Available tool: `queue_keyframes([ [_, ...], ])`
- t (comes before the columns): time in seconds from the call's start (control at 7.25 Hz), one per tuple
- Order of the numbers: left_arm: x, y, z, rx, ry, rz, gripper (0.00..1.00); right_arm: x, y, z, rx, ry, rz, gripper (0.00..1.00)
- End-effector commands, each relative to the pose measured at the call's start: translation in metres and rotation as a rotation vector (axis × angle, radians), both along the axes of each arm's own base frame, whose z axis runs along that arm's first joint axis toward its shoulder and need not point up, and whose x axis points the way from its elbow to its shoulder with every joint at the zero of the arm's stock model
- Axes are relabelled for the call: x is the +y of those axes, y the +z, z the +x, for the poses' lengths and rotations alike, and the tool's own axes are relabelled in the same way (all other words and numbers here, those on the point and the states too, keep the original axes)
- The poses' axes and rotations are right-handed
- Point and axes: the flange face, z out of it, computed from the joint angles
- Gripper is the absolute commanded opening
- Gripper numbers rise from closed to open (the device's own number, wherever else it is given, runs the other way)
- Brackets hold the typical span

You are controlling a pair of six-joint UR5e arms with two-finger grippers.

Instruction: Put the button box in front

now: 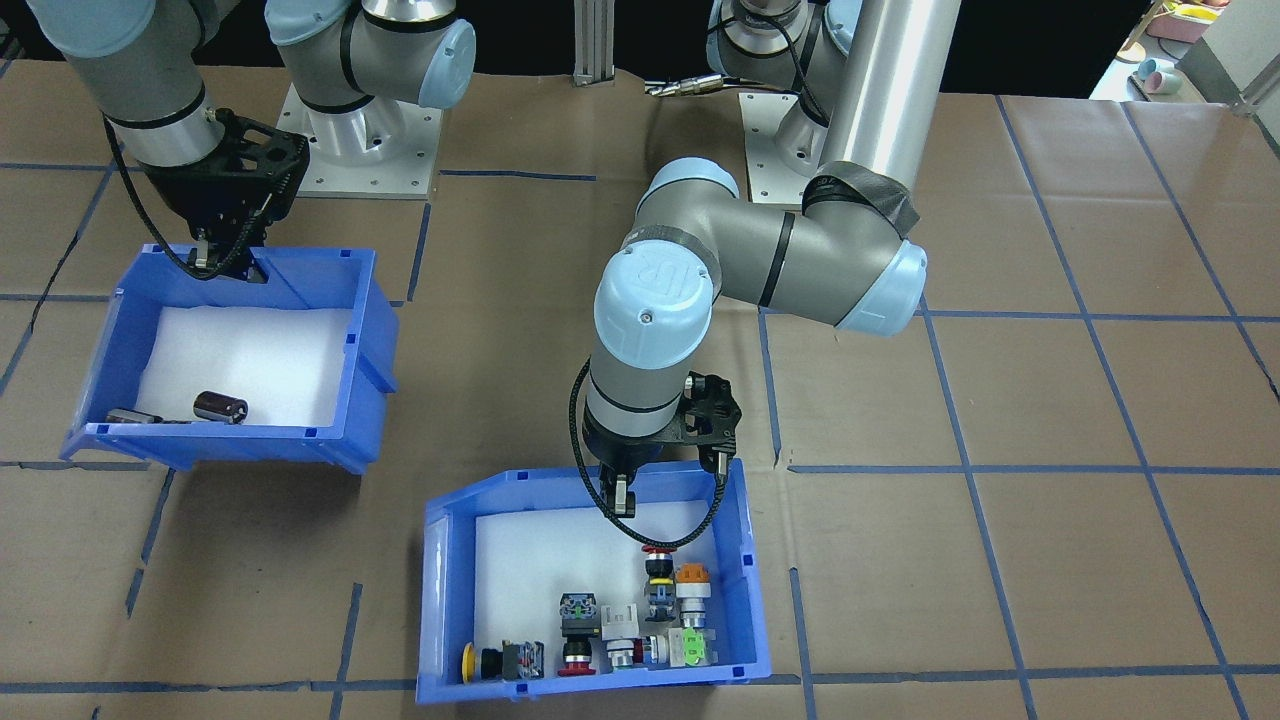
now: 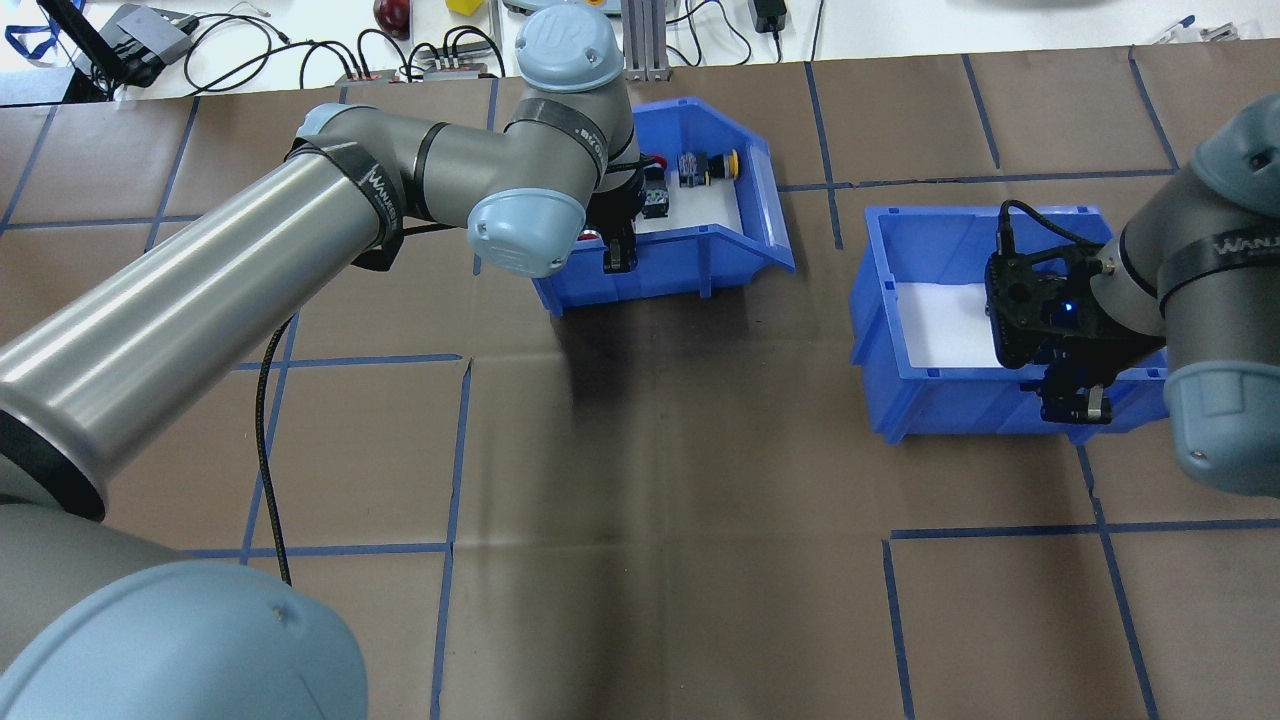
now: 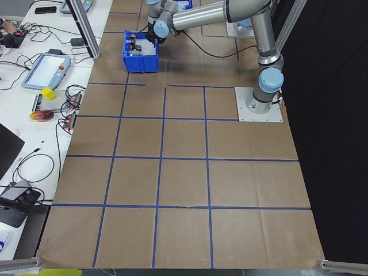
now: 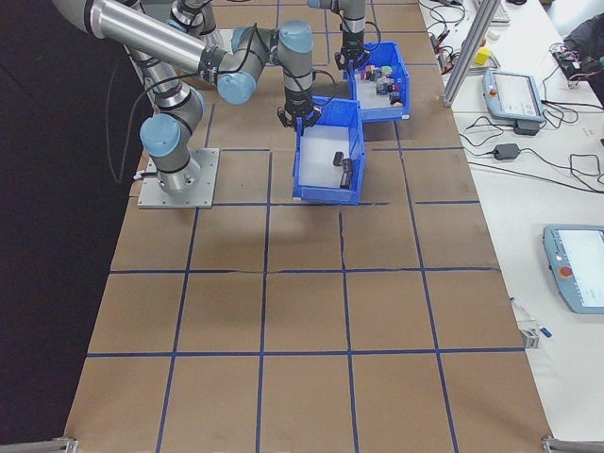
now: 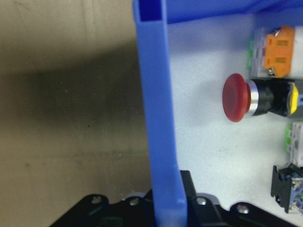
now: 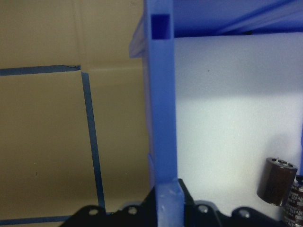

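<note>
The button box is a blue bin with a white liner. It sits at the table's operator-side edge and holds several push buttons, among them a red mushroom button. My left gripper is shut on its rear wall, one finger inside the bin and one outside. The overhead view shows the same hold: the left gripper is on the button box. My right gripper is shut on the rear wall of a second blue bin.
The second bin holds dark cylindrical capacitors on a white liner. It stands to the robot's right, closer to the bases. Brown paper with blue tape lines covers the table. Cables and tablets lie on side benches.
</note>
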Motion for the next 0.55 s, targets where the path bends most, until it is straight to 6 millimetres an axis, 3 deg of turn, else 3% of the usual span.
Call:
queue_keyframes([
  [0.0, 0.007, 0.005, -0.001, 0.009, 0.015, 0.002, 0.97, 0.005, -0.003, 0.003, 0.002, 0.007, 0.001, 0.06],
  [0.28, 0.009, 0.029, 0.004, 0.006, -0.038, -0.017, 0.96, 0.006, -0.004, 0.01, -0.004, 0.0, 0.002, 0.06],
  [0.41, 0.017, 0.06, 0.019, -0.02, -0.168, 0.013, 0.96, 0.009, -0.005, 0.031, -0.005, -0.009, 0.002, 0.06],
])
